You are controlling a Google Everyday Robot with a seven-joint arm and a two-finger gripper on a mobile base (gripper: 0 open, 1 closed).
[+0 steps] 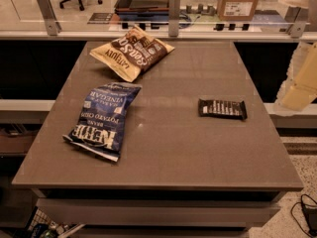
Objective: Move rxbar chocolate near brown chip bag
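The rxbar chocolate, a small flat black bar with white lettering, lies on the right half of the brown table. The brown chip bag, tan-yellow and dark brown, lies at the table's far left, well apart from the bar. My gripper shows as a pale yellowish shape at the right edge of the view, off to the right of the table and above and right of the bar. It holds nothing that I can see.
A blue Kettle chip bag lies on the left half of the table, in front of the brown bag. A glass railing with metal posts runs behind the table. Cables lie on the floor at the bottom right.
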